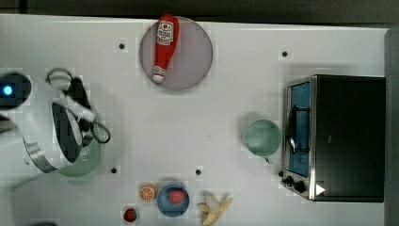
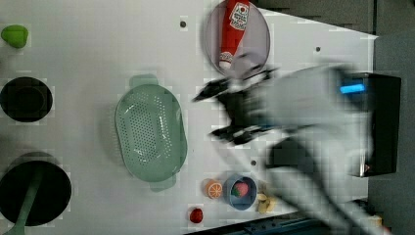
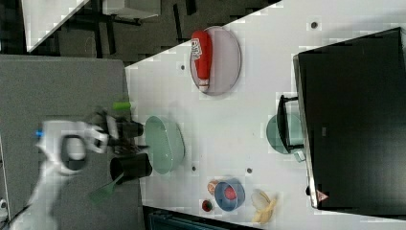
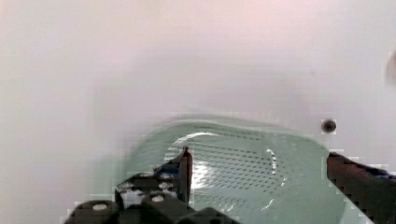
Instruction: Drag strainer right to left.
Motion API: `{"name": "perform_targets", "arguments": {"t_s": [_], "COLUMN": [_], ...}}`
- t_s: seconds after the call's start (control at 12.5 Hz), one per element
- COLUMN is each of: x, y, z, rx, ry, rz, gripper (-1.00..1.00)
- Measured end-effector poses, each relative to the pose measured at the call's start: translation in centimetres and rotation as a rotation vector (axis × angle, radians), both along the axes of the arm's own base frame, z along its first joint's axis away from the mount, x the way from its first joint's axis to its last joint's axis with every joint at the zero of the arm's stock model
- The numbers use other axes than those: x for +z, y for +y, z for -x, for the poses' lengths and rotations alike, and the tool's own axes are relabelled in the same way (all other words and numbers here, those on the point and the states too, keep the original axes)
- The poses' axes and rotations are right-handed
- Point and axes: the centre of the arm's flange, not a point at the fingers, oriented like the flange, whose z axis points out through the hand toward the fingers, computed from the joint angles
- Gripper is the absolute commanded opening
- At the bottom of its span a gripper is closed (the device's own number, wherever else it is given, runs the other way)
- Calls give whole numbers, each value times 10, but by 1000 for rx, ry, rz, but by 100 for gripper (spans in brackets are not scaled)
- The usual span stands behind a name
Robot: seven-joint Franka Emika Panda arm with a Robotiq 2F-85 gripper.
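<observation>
Nearest your lens in the wrist view, the claw (image 4: pixel 259 179) stands spread wide and holds nothing, its two dark fingers (image 4: pixel 184 170) framing the perforated bowl of the strainer (image 4: pixel 243 161) from above.

Largest first: the white table (image 1: pixel 155 136) runs under everything, and in the top view the black toaster oven (image 1: pixel 348 136) sits at the top view's right side. The arm (image 1: pixel 42 136) covers much of the strainer at the top view's left, close to the table's end; the left view shows the strainer's whole oval with its tab. The grey plate (image 1: pixel 190 61) with the ketchup bottle (image 1: pixel 165 47) lies well apart, and the mint mug (image 1: pixel 261 137) stands just beside the oven.

You judge for yourself, but the drag looks largely done (the strainer already lies far from the oven side). If more travel is wanted, hook one finger inside the rim wall and pull low and slowly, so the light plastic slides rather than tips.

Mind the room: the right view shows a dark cup (image 3: pixel 131 167) and a green spatula (image 3: pixel 103 194) close beside the strainer near the table's edge. The blue bowl (image 1: pixel 173 200), orange (image 1: pixel 147 192), and strawberry (image 1: pixel 130 215) crowd the near edge.
</observation>
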Motion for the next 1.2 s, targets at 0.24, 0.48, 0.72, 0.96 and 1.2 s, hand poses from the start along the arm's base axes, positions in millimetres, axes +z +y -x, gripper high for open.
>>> {"name": "perform_targets", "arguments": {"t_s": [0.24,0.48,0.72,0.96,1.2], "x": [177,290,287,254,233], "y": [-132,-317,-464,-502,-461], "z": [-24,6,49,61,39], "rx": [94,131,57,26,103], "ry": [-185,-285,-250,-159,-109], "rz": [-33,-3,13,5,30], "gripper": [100,100,100,100,100]}}
